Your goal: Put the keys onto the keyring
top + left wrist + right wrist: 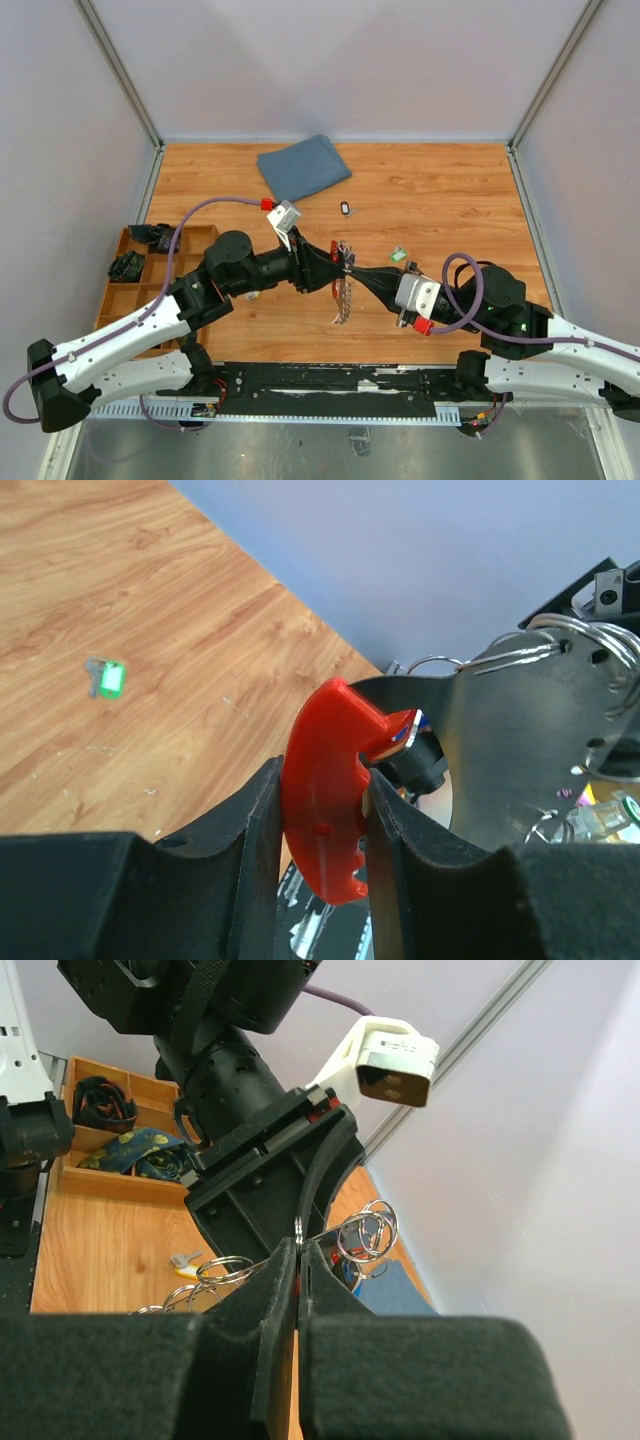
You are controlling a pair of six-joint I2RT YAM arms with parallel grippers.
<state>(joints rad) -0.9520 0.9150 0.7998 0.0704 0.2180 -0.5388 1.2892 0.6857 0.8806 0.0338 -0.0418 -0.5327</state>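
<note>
Keyring (pixel 322 820) is held above the desk (pixel 450 200), pinched at its red part by the left end effector (pixel 322 775). Right end effector (pixel 298 1252) is pressed together at a thin wire ring (pixel 298 1226); an actual grip cannot be told. Green-headed key (pixel 398 255) is lying on the desk just beside the right end effector, on its far side, so the right arm is judged nearer. Dark-headed key (pixel 345 208) lies farther back, near the cloth (pixel 303 167). Key axes are too small to tell.

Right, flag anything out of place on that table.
Three keys lie loose on the table, not on the keyring: a green-headed key beside the right gripper, a yellow-headed key near the left arm, a dark-headed key near the blue cloth, which lies askew.
</note>
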